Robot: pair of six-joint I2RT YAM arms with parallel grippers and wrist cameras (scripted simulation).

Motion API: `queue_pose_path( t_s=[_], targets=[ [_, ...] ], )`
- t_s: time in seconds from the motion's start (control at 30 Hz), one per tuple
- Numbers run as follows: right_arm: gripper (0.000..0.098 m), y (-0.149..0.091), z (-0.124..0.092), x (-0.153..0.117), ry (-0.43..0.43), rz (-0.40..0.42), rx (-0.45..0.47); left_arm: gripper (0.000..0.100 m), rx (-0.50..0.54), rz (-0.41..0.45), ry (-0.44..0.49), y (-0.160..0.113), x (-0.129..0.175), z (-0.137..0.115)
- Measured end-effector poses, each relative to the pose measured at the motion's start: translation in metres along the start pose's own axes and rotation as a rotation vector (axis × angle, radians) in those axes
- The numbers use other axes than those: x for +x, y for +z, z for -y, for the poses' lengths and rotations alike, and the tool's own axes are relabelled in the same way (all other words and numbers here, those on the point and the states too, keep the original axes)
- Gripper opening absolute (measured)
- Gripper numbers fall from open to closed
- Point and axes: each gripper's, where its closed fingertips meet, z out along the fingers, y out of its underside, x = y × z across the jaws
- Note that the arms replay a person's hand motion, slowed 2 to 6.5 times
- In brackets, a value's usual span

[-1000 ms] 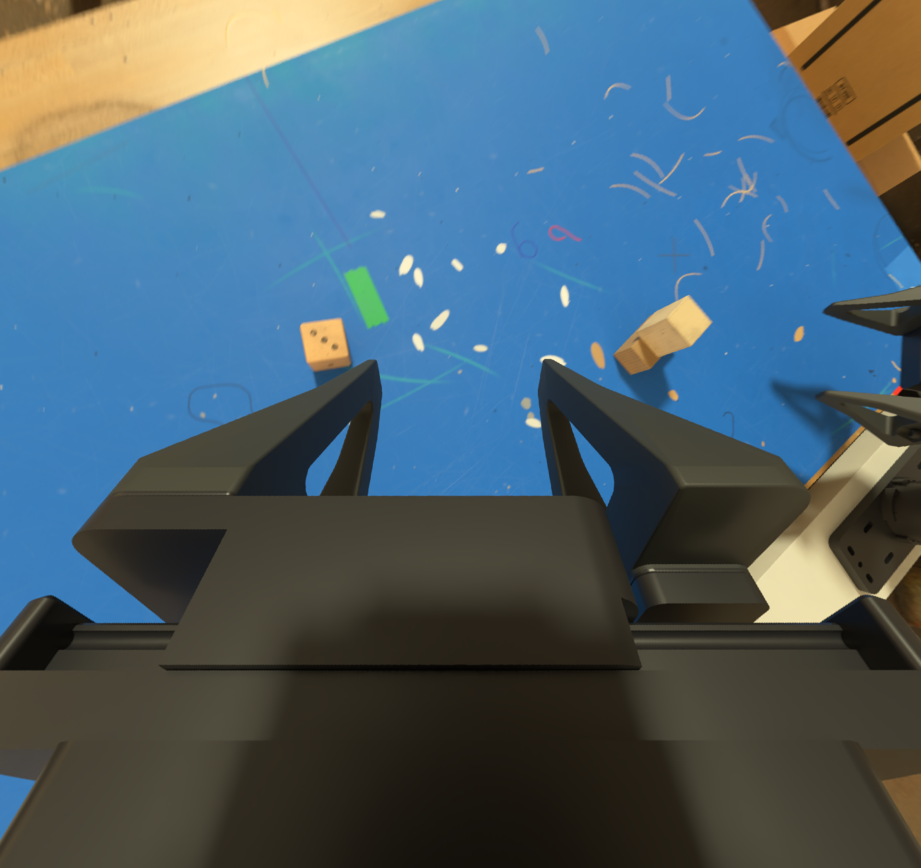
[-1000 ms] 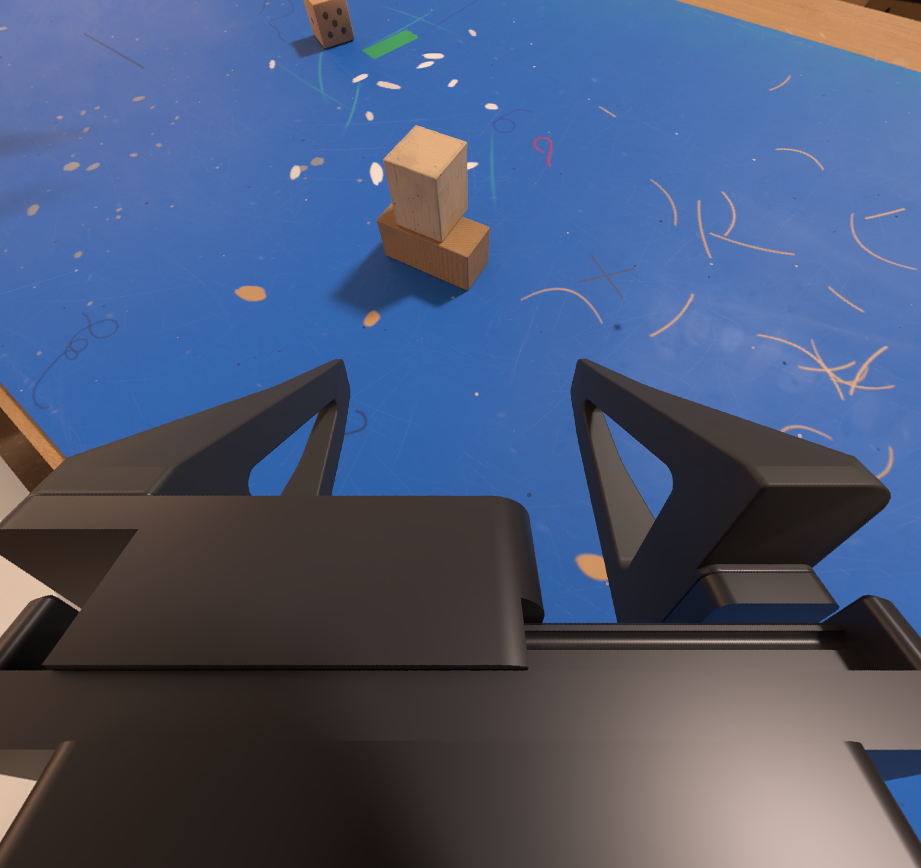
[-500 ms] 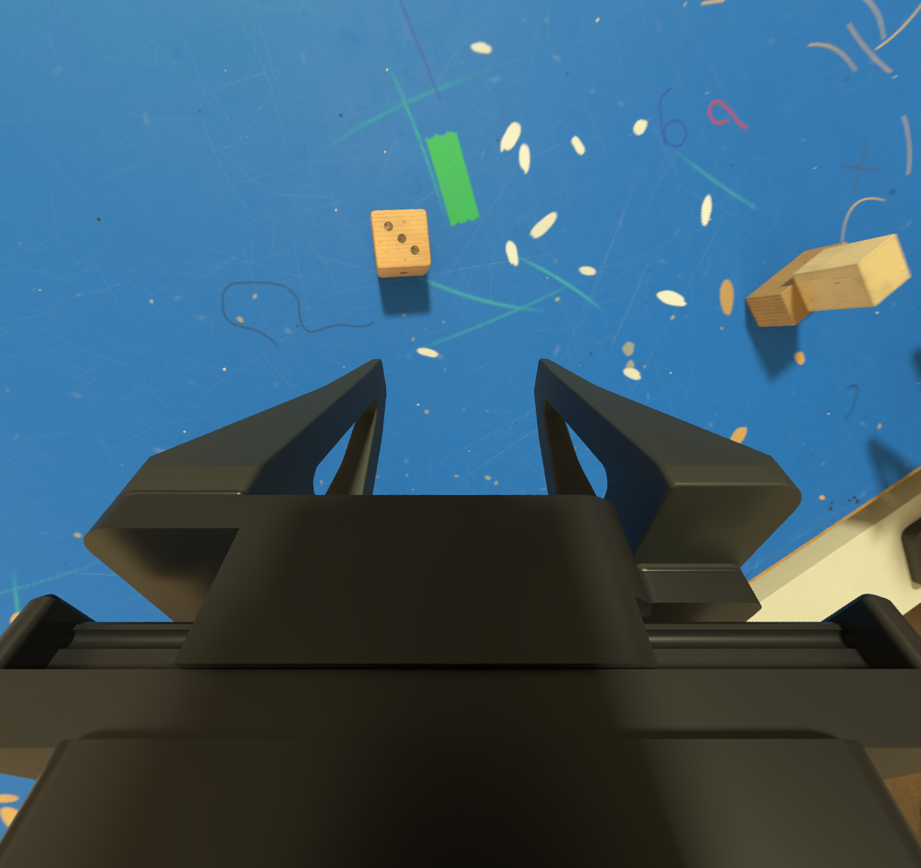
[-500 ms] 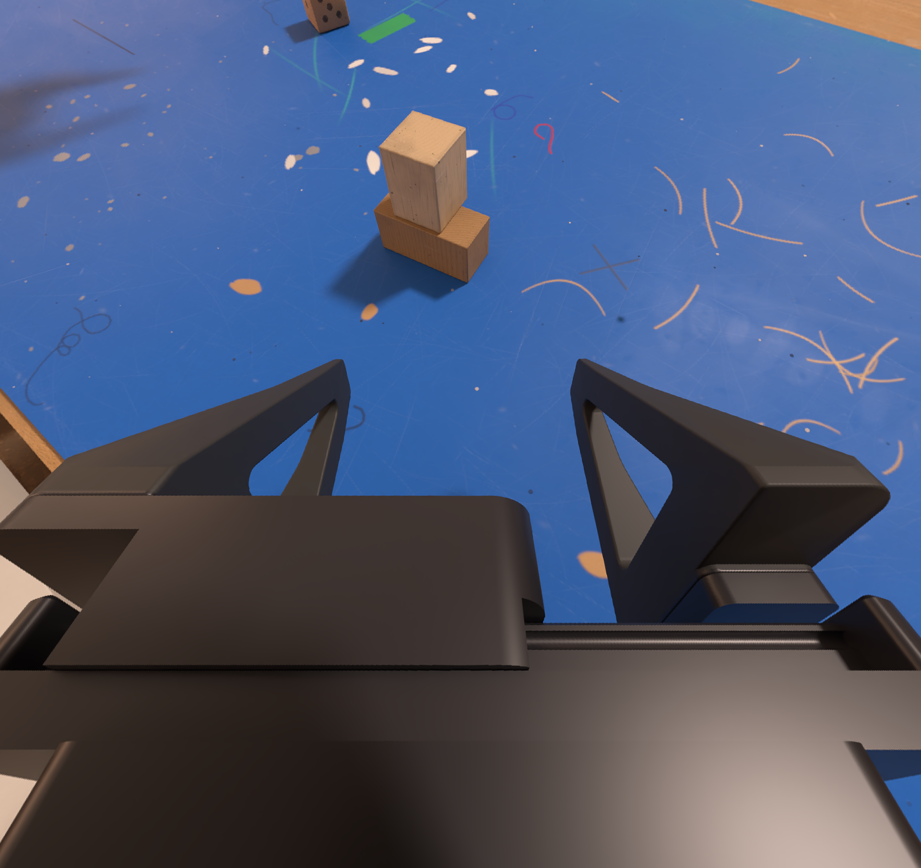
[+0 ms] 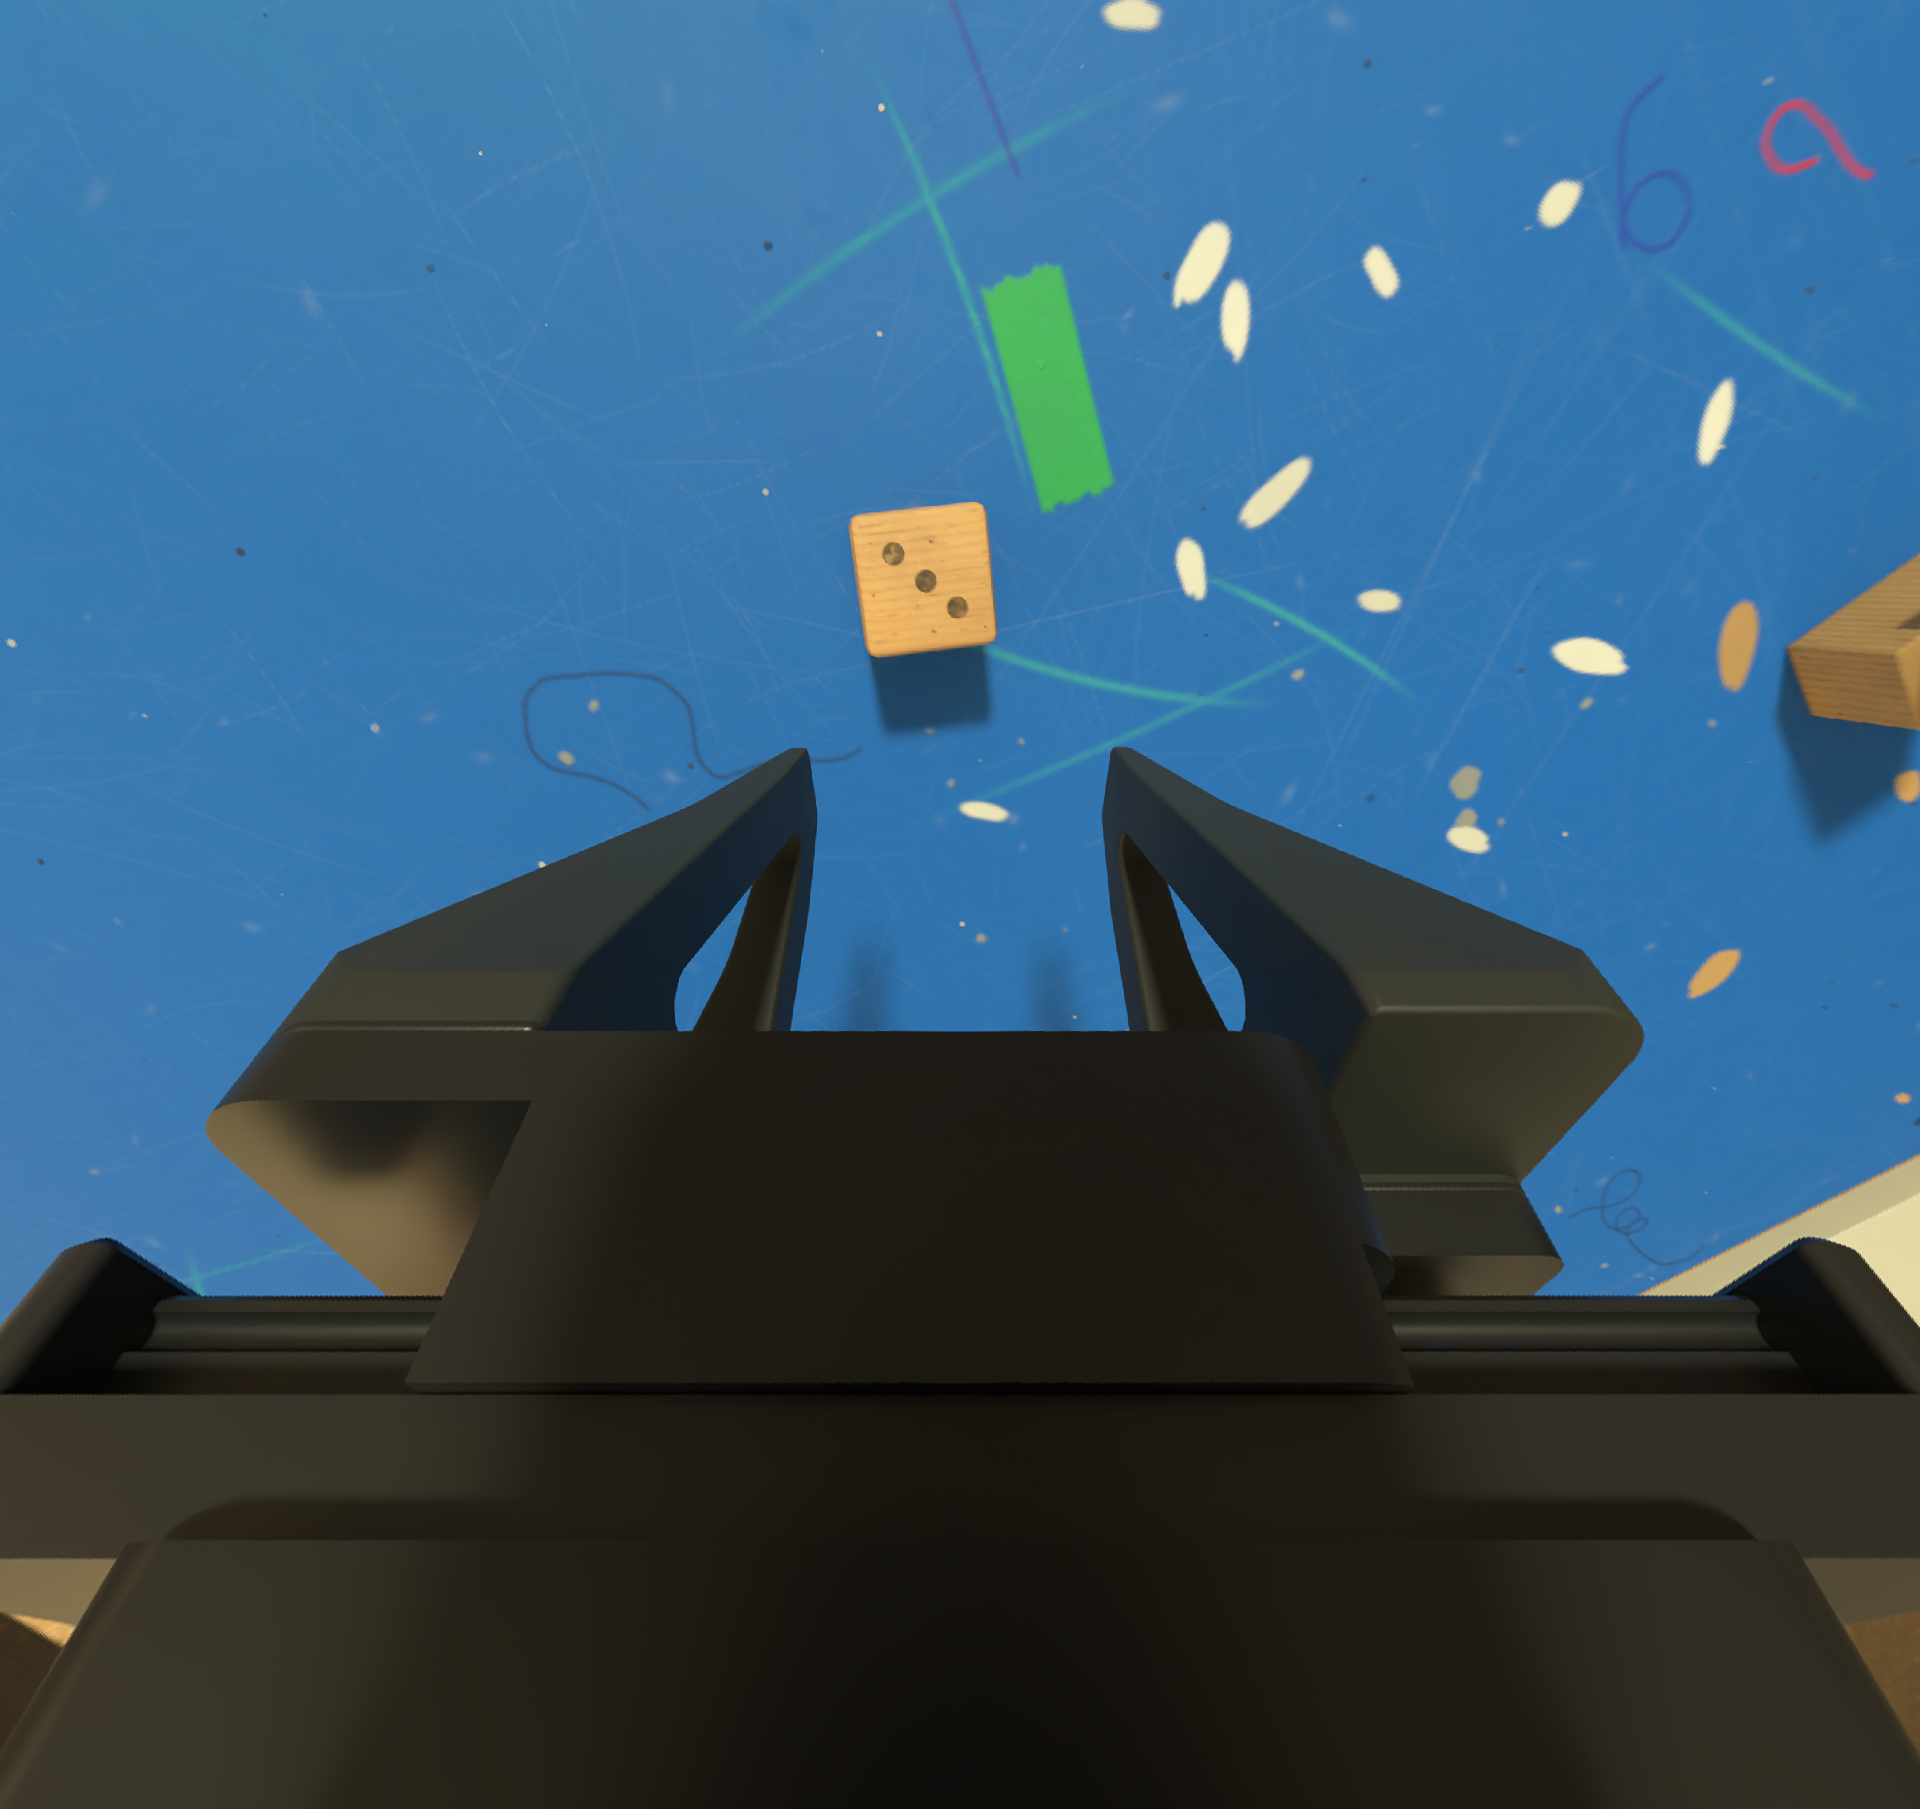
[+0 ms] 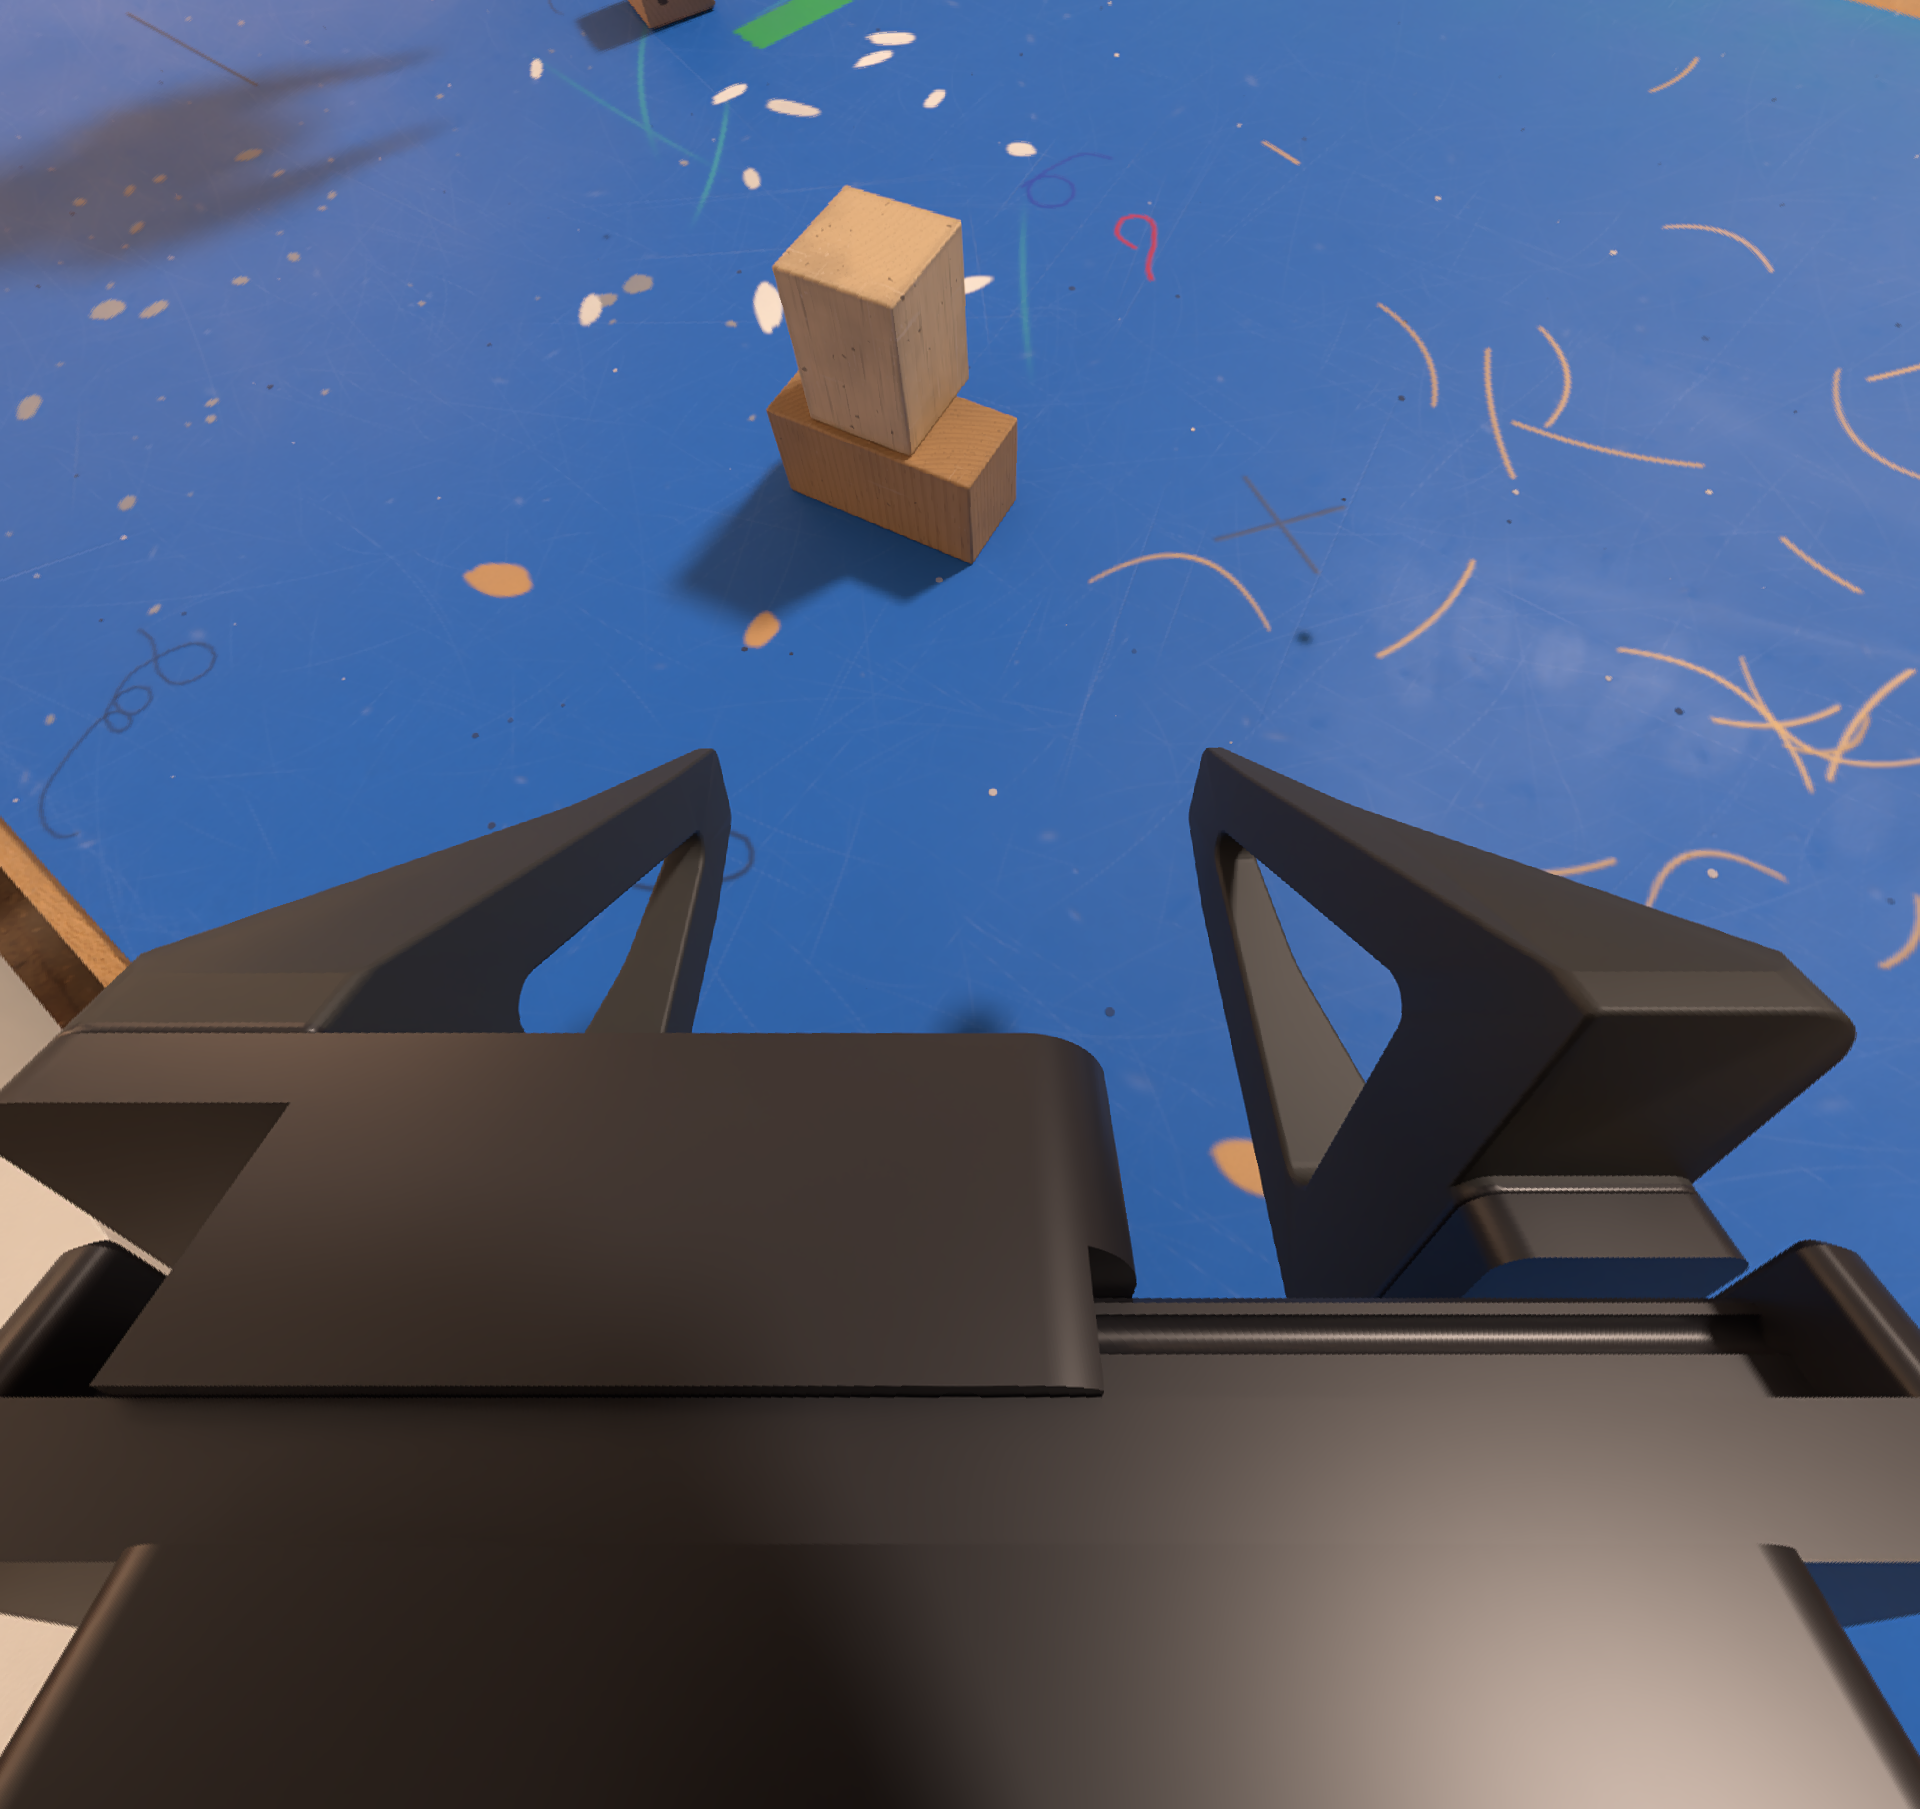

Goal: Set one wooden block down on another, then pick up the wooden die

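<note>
Stack is done: pale block (image 6: pixel 878 320) stands on end on the darker block (image 6: pixel 904 481), right gripper (image 6: pixel 956 757) parted, empty, well back from it. Step in hand looks to be the die. Die (image 5: pixel 922 579) sits flat on the blue mat (image 5: pixel 364 409), just beside a strip of green tape (image 5: pixel 1047 386), ahead of the left gripper (image 5: pixel 958 757), whose fingers are spread and hold nothing. Best approach: centre the gap over the die, square fingers to two opposite faces, descend low, then close.

A green strip of tape (image 5: pixel 1047 388) lies flat on the blue tabletop (image 5: pixel 416 357), with pale flecks (image 5: pixel 1200 263) scattered just beside the tape.
</note>
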Motion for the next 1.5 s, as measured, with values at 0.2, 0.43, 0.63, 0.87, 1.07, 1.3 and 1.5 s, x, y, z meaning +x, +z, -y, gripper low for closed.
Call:
queue_pose_path(
  t_s=[0.2, 0.43, 0.63, 0.87, 1.07, 1.3, 1.5],
  targets=[
    [0.0758, 0.001, -0.003, -0.001, 0.002, 0.006, -0.009, 0.047, -0.08, 0.031, 0.023, 0.019, -0.006, 0.006],
    [0.0758, 0.002, -0.005, -0.001, -0.003, 0.012, -0.02, 0.047, -0.144, 0.022, -0.02, 0.038, -0.006, 0.011],
    [0.0758, 0.003, -0.007, 0.0, 0.012, 0.02, -0.02, 0.047, -0.188, 0.02, -0.055, 0.052, -0.008, 0.011],
    [0.0758, 0.002, -0.007, 0.0, 0.022, 0.028, -0.017, 0.043, -0.204, 0.004, -0.073, 0.064, -0.007, 0.011],
    [0.0758, 0.003, -0.008, 0.0, 0.023, 0.029, -0.021, 0.039, -0.213, -0.002, -0.097, 0.071, -0.006, 0.008],
    [0.0758, 0.003, -0.008, 0.001, 0.024, 0.03, -0.019, 0.031, -0.183, -0.015, -0.111, 0.075, -0.006, 0.007],
    [0.0758, 0.004, -0.007, -0.001, 0.019, 0.033, -0.016, 0.031, -0.14, -0.021, -0.098, 0.074, -0.006, 0.006]
  ],
)
